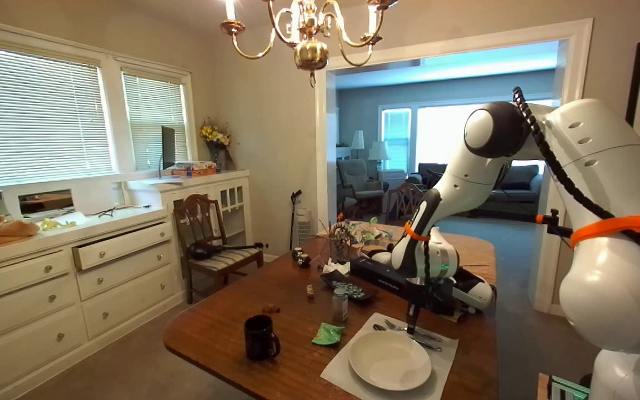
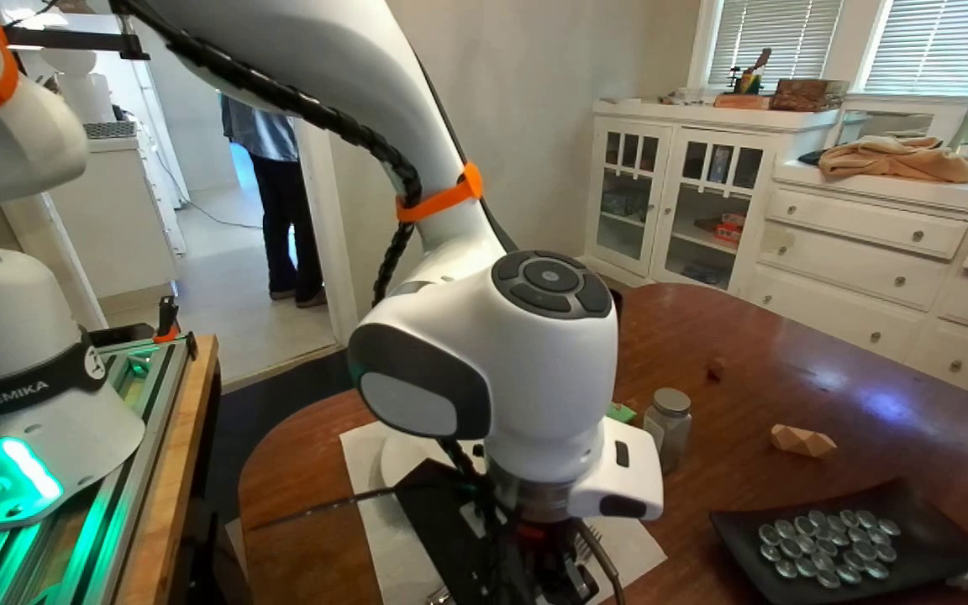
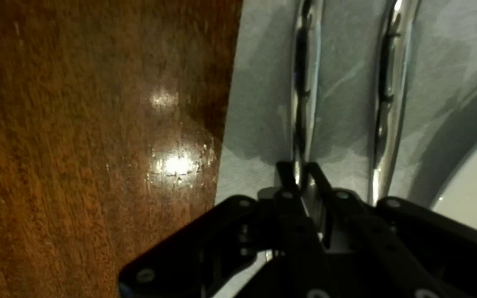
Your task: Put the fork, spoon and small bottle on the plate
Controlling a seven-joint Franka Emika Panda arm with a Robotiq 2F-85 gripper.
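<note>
In an exterior view, the plate (image 1: 390,361) sits on the mat (image 1: 339,371), spoon (image 1: 379,328) then fork (image 1: 429,335) beyond, bottle (image 1: 340,305) and mug (image 1: 259,338) left.

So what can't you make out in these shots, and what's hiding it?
Head of the fork: mostly hidden by the gripper, wrist view.
Handle ends of fork and spoon: cut off by that view's top edge.
Most of the plate: hidden by the arm in an exterior view.
Head of the person: behind the arm there.
Contents of the small bottle: too small to tell, both exterior views.
</note>
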